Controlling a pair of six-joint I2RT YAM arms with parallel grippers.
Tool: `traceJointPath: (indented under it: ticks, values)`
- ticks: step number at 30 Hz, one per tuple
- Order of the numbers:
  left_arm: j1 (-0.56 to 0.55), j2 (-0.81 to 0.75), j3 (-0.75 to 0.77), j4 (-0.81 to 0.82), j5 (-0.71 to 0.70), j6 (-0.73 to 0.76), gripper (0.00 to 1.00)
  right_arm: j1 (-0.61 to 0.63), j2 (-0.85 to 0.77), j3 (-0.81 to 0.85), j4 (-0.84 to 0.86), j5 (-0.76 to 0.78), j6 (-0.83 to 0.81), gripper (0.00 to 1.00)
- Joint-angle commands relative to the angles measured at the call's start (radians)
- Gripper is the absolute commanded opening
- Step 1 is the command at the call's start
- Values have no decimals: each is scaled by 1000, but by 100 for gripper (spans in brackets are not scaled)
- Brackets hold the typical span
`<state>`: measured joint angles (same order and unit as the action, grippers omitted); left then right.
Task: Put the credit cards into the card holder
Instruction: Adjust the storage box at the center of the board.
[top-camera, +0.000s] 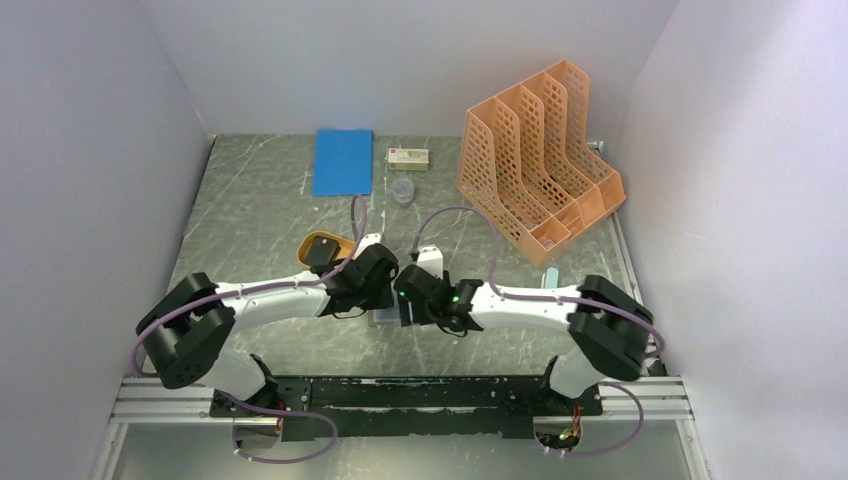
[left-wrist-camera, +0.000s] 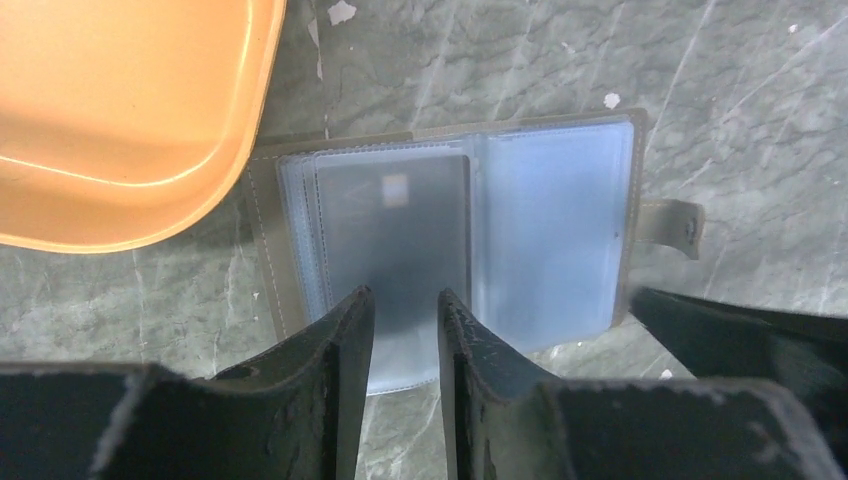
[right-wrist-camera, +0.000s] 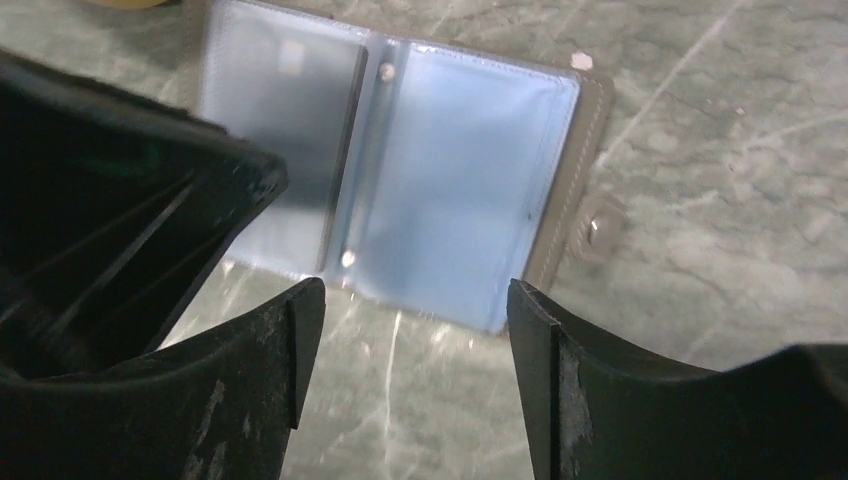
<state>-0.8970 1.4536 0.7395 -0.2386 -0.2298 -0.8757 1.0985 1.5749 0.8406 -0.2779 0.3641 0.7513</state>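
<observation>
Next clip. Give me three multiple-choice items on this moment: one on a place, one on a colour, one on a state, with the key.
1. Where does the blue notebook lie?
A. On a shelf.
B. At the far side of the table, left of the small box.
C. Leaning on the side wall.

2. What colour is the file rack?
A. Orange.
B. Green.
C. White.

3. How is the card holder?
A. Snapped shut.
B. Standing on edge.
C. Open flat on the table.

Key:
1 B, the top view shows the notebook lying flat beside the box.
2 A, its perforated walls are orange.
3 C, both wrist views show its clear sleeves spread open.
</observation>
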Motion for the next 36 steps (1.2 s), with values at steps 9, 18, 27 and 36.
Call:
traceJointPath:
  ticks: [9, 18, 27, 36]
  values:
    - [3, -39, -3, 17, -4, 6, 30, -61, -298, -75, 135, -205, 20, 45]
    - [3, -330, 32, -197, -104, 28, 39, -109, -304, -50, 273, -254, -21, 45]
    - [6, -682, 65, -513, -403, -10, 59, -108, 44, 295, 308, -331, -36, 59]
    - [8, -842, 42, -676, -529, -87, 66, -103, 443, 622, 293, -306, 144, 66]
